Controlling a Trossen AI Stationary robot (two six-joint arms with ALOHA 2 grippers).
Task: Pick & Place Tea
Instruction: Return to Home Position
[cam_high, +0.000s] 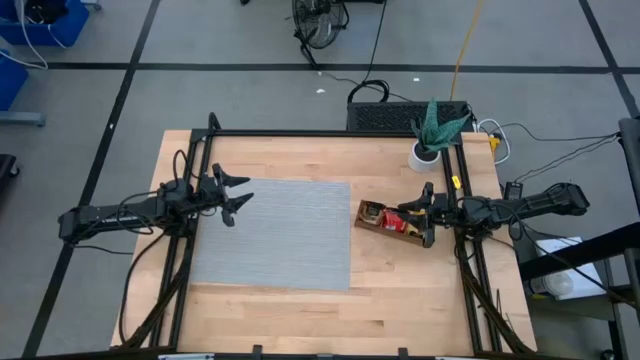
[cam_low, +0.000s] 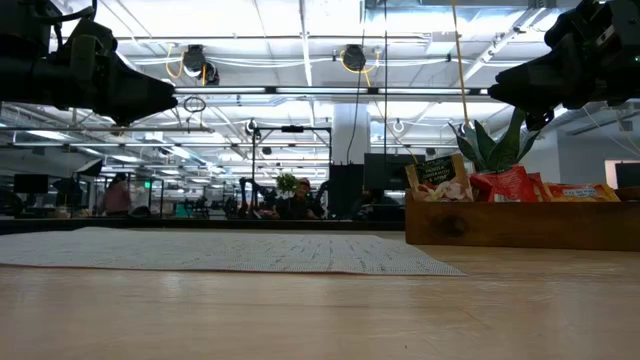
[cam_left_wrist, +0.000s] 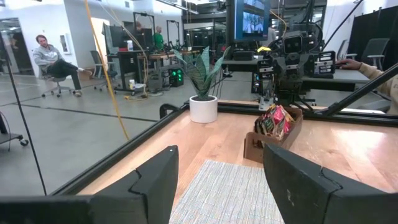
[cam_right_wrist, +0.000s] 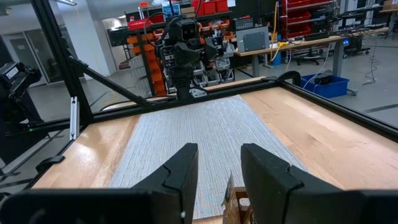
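Note:
The tea sachets (cam_high: 398, 217) stand packed on edge in a brown wooden tray (cam_high: 372, 224), just off the right edge of the grey mat (cam_high: 275, 232). The low view shows red, white and yellow-orange sachets (cam_low: 505, 185) sticking up above the tray's wall (cam_low: 520, 225). My right gripper (cam_high: 426, 215) hovers open above the tray's right end; its wrist view looks past its fingers (cam_right_wrist: 219, 180) across the mat. My left gripper (cam_high: 233, 194) hangs open above the mat's left edge, facing the tray (cam_left_wrist: 273, 134). No sachet lies on the mat.
A plant in a white pot (cam_high: 428, 150) stands behind the tray near the far right corner, with a black box (cam_high: 395, 117) beyond the table edge. Black frame rails (cam_high: 470, 200) run along the table's sides. People sit in the room beyond (cam_left_wrist: 53, 59).

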